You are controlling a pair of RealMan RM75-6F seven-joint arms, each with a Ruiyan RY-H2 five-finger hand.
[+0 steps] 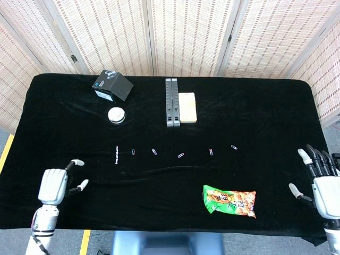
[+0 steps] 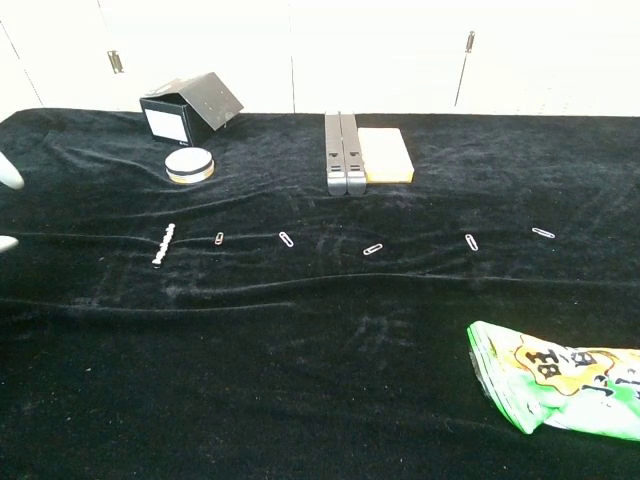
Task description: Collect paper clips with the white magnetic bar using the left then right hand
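The white magnetic bar [image 1: 117,154] [image 2: 163,244], a short string of white beads, lies on the black cloth left of centre. To its right runs a row of several paper clips, from one [image 1: 133,152] [image 2: 219,238] beside the bar to the farthest [image 1: 234,147] [image 2: 543,233]. My left hand [image 1: 56,184] hovers over the front left of the table, below and left of the bar, fingers apart and holding nothing. In the chest view only its fingertips [image 2: 8,172] show at the left edge. At the front right edge my right hand [image 1: 325,183] is spread and empty.
A black box [image 1: 112,86] and a round tin [image 1: 116,115] stand behind the bar. A long dark case [image 1: 171,102] with a pale block [image 1: 187,108] sits at the back centre. A green snack bag [image 1: 229,201] [image 2: 560,385] lies at the front right.
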